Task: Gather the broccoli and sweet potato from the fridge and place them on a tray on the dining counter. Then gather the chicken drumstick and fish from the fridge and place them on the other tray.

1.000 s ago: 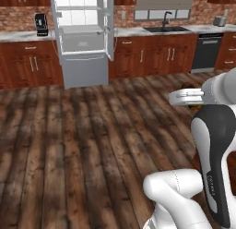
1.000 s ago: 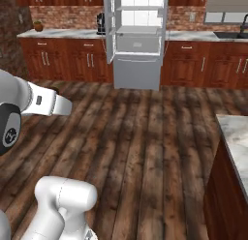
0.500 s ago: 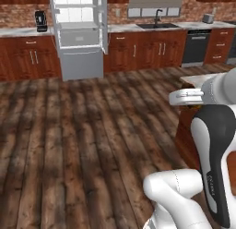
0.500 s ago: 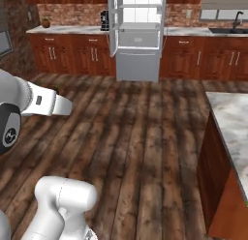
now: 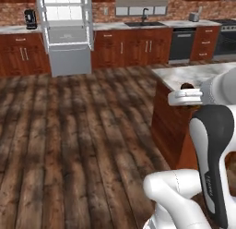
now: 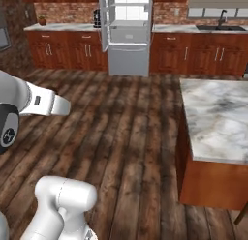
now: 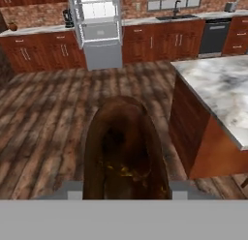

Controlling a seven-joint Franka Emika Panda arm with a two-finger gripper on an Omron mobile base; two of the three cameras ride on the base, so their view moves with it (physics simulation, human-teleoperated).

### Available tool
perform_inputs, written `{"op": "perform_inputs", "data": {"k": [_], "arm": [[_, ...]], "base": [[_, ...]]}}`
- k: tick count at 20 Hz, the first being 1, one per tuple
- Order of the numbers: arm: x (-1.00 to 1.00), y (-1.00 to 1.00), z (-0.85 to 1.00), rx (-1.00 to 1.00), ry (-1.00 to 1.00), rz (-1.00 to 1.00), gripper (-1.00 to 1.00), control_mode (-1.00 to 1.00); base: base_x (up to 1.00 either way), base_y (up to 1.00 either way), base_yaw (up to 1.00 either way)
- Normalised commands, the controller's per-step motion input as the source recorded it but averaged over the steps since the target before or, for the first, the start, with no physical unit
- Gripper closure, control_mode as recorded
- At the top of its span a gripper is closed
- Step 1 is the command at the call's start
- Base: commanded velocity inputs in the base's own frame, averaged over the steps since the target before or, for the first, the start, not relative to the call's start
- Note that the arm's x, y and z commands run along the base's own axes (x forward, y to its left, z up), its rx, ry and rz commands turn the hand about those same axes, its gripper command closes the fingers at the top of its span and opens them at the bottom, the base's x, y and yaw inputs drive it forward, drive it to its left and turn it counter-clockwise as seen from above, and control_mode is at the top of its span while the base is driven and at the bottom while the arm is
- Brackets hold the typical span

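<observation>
Carrying leg. Long brown, rough-skinned sweet potato (image 7: 125, 149) sits bottom centre of the hand view, clamped between the gripper (image 7: 123, 191) fingers. Marble-topped wooden dining counter (image 6: 218, 113) is at right of the right base view, open steel fridge (image 6: 127, 33) top centre. No tray visible yet: keep the grip level and locate the tray before lowering.

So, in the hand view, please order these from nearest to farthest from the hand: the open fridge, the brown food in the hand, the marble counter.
1. Brown food: in the hand itself, at the bottom centre; which food it is I cannot tell.
2. Marble counter: to the right, close by.
3. Open fridge: far across the wooden floor, at the back wall, upper left of centre.
</observation>
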Motion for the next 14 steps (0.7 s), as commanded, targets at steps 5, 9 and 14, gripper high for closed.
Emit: {"op": "perform_inputs", "data": {"k": [5,9,14], "arm": [[0.0,0.0,0.0,0.0,0.0,0.0,1.0,1.0],[0.0,0.0,0.0,0.0,0.0,0.0,1.0,1.0],[0.0,0.0,0.0,0.0,0.0,0.0,1.0,1.0]], "base": [[-0.58,-0.93,-0.01],[-0.51,-0.91,-0.01],[-0.15,-0.93,-0.01]]}}
